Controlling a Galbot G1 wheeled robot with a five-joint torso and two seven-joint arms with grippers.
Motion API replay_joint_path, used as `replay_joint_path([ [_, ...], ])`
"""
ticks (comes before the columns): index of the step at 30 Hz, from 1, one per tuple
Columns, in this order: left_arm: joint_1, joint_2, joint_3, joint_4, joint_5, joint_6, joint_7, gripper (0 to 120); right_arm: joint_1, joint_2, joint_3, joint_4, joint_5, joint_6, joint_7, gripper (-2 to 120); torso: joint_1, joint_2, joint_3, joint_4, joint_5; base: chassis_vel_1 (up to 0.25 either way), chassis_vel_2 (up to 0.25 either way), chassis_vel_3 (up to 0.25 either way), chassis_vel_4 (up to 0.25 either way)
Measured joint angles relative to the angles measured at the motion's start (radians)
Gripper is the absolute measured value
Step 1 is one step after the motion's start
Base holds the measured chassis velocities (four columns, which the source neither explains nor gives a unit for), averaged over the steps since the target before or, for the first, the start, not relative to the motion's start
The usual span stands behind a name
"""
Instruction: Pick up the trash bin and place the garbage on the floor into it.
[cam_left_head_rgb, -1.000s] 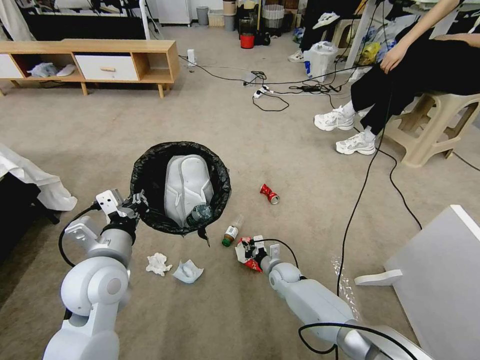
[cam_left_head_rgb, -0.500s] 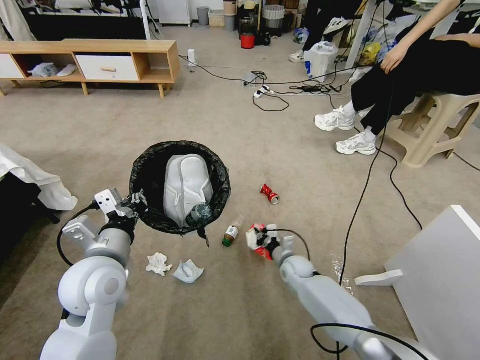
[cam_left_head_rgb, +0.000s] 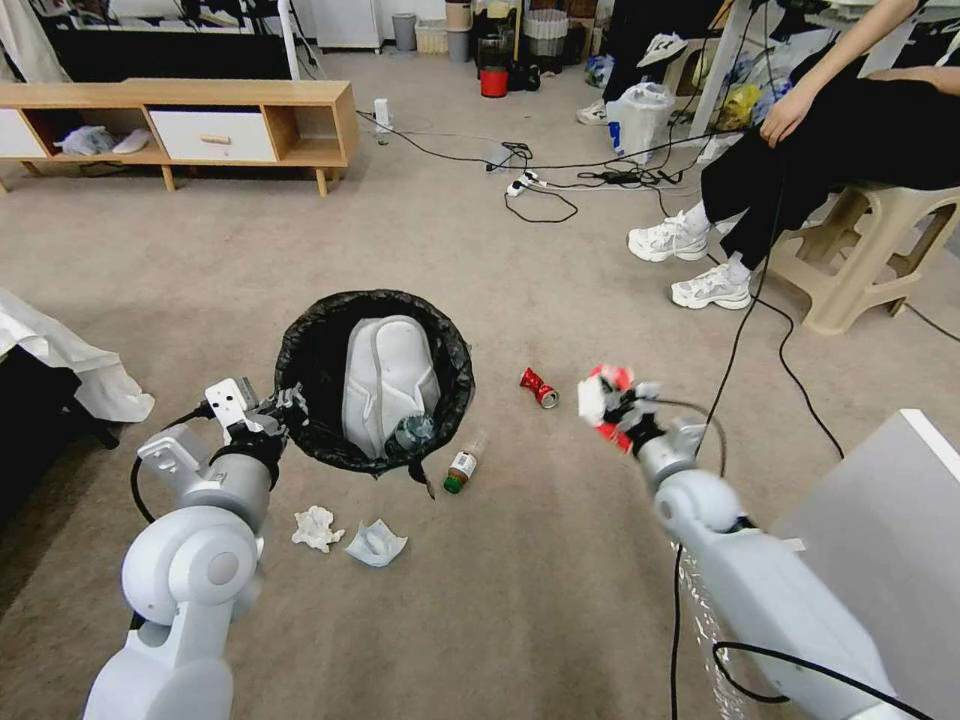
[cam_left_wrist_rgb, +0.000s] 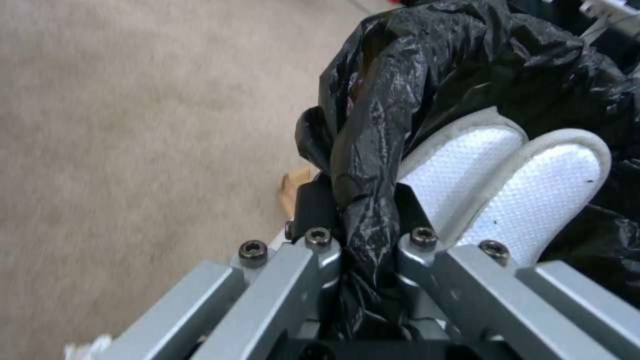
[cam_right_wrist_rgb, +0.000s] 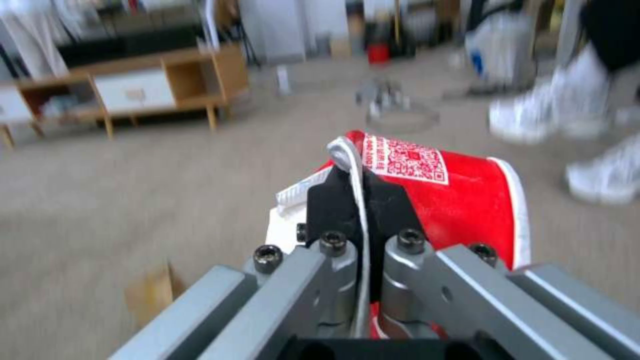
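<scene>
Beige-grey carpet floor (cam_left_head_rgb: 520, 270), cables strewn across it, wooden low cabinet (cam_left_head_rgb: 180, 120) at the far left.

Trash bin (cam_left_head_rgb: 375, 380): black bag liner folded over rim, ahead of the robot and slightly left of centre. Inside: a large white padded item and a plastic bottle (cam_left_head_rgb: 412, 432) lying against the near wall.

Left gripper (cam_left_head_rgb: 280, 408): clenched on the bin's near-left rim. Left wrist view shows the black liner (cam_left_wrist_rgb: 373, 150) pinched between both fingers (cam_left_wrist_rgb: 313, 210).

Right gripper (cam_left_head_rgb: 612, 405): raised off the floor, to the right of the bin and apart from it, grasping a red-and-white wrapper (cam_left_head_rgb: 603, 395). Right wrist view: wrapper (cam_right_wrist_rgb: 453, 195) is red with a white QR-code patch and white edge, clamped between the black fingertips (cam_right_wrist_rgb: 333, 200).

Garbage on the floor:
- crushed red can (cam_left_head_rgb: 538, 388), between bin and right gripper
- small bottle with green cap (cam_left_head_rgb: 462, 466), just beside the bin's near-right side
- crumpled white tissue (cam_left_head_rgb: 317, 527), near side of the bin
- pale blue face mask (cam_left_head_rgb: 376, 542), just beside the tissue
- brown cardboard piece (cam_right_wrist_rgb: 150, 294), seen in the right wrist view

Seated person at the far right, white sneakers (cam_left_head_rgb: 690, 262) on the carpet, well apart from the bin.
</scene>
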Motion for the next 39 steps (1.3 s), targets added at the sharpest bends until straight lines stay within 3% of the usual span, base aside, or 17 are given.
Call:
replay_joint_path([
  [1,0.0,0.0,0.0,0.0,0.0,0.0,0.0,4,0.0,0.0,0.0,0.0,0.0,0.0,0.0,0,0.0,0.0,0.0,0.0,0.0,0.0,0.0,0.0,0.0],
  [3,0.001,0.006,-0.003,-0.023,-0.075,0.047,-0.074,4,-0.007,-0.017,0.046,0.086,0.004,0.004,-0.004,0,0.0,0.0,0.0,0.0001,0.0001,0.0,0.0,0.0,0.0],
  [4,0.001,0.006,-0.003,-0.023,-0.075,0.047,-0.074,4,-0.007,-0.017,0.046,0.086,0.004,0.004,-0.004,0,0.0,0.0,0.0,0.0001,0.0001,0.0,0.0,0.0,0.0],
  [6,0.001,0.008,-0.002,-0.047,-0.176,0.098,-0.178,4,-0.02,-0.039,0.088,0.208,0.029,0.011,-0.024,0,0.0,0.0,0.0,0.0001,-0.0001,0.0,0.0,0.0,0.0],
  [12,0.002,0.005,0.004,-0.066,-0.265,0.127,-0.255,4,-0.032,-0.063,0.103,0.307,0.066,0.032,-0.068,0,0.0,0.0,0.0,0.0,-0.0001,0.0,0.0,0.0,0.0],
  [14,0.001,0.001,0.007,-0.075,-0.329,0.138,-0.301,4,-0.038,-0.079,0.103,0.35,0.096,0.063,-0.129,0,0.0,0.0,0.0,0.0,-0.0001,0.0,0.0,0.0,0.0],
  [18,0.001,-0.001,0.016,-0.081,-0.379,0.143,-0.331,4,-0.037,-0.088,0.096,0.373,0.12,0.109,-0.209,0,0.0,0.0,0.0,-0.0001,-0.0001,0.0,0.0,0.0,0.0],
  [22,-0.005,-0.013,0.042,-0.085,-0.442,0.145,-0.387,4,-0.032,-0.108,0.059,0.417,0.179,0.17,-0.358,0,0.0,0.0,0.0,0.0,-0.0001,0.0,0.0,0.0,0.0],
  [33,-0.025,-0.02,0.09,-0.072,-0.447,0.147,-0.4,4,0.014,-0.145,-0.075,0.462,0.245,0.198,-0.519,0,0.0,0.0,0.0,0.0,-0.0002,0.0,0.0,0.0,0.0],
  [39,-0.05,0.004,0.138,-0.055,-0.452,0.146,-0.398,4,0.05,-0.169,-0.141,0.491,0.266,0.201,-0.578,0,0.0,0.0,0.0,0.0001,-0.0001,0.0,0.0,0.0,0.0],
])
